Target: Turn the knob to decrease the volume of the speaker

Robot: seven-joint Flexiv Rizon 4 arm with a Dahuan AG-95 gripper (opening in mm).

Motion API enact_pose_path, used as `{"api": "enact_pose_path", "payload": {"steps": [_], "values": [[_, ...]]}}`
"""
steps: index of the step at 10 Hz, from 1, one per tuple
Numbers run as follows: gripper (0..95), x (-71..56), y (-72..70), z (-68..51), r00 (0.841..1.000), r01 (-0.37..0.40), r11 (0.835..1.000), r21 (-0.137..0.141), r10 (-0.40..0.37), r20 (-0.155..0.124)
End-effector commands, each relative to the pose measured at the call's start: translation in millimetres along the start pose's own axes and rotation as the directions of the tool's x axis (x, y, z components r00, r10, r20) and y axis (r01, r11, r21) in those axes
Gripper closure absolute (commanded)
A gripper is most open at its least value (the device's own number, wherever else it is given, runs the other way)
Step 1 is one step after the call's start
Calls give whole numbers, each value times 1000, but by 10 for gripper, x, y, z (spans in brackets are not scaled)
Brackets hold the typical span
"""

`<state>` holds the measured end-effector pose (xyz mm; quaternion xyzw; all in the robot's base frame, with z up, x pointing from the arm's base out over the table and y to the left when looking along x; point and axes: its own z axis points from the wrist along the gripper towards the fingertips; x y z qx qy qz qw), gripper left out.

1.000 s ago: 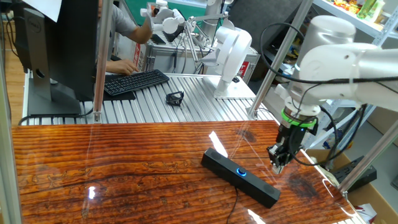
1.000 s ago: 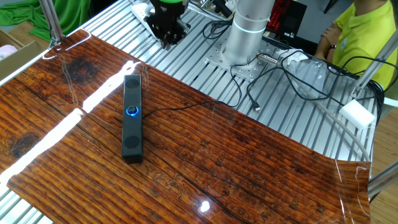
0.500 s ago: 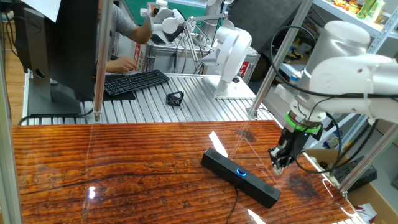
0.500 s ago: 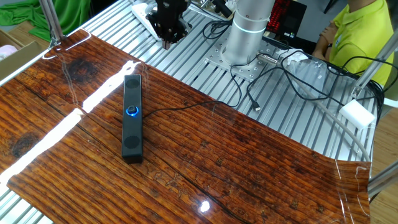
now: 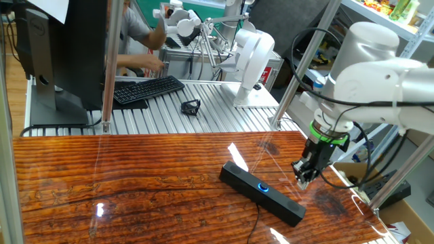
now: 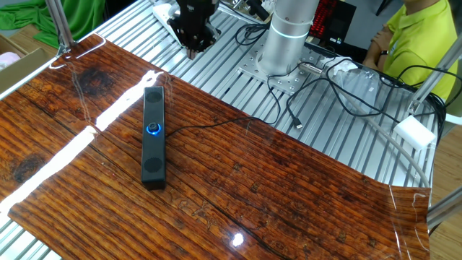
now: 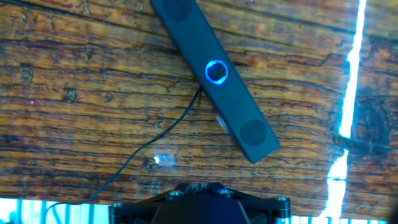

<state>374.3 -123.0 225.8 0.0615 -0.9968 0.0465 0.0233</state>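
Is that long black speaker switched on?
On, it seems: the knob on the speaker glows blue in every view.

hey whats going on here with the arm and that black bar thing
A single robot arm is working toward the speaker, a slim black soundbar lying on the wooden table. Its hand hangs in the air off one end of the bar, near the table's edge, touching nothing. The knob glows blue on the bar's top, untouched, so no turning has started yet. A thin cable runs from the bar.
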Motion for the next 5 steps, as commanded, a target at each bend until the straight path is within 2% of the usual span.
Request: {"api": "enact_pose_path", "payload": {"steps": [1,5], "values": [[950,-29,-11,0,1000,9,1000,4,-9,-4],[950,-24,-9,-3,1000,10,1000,17,-9,-8]]}}
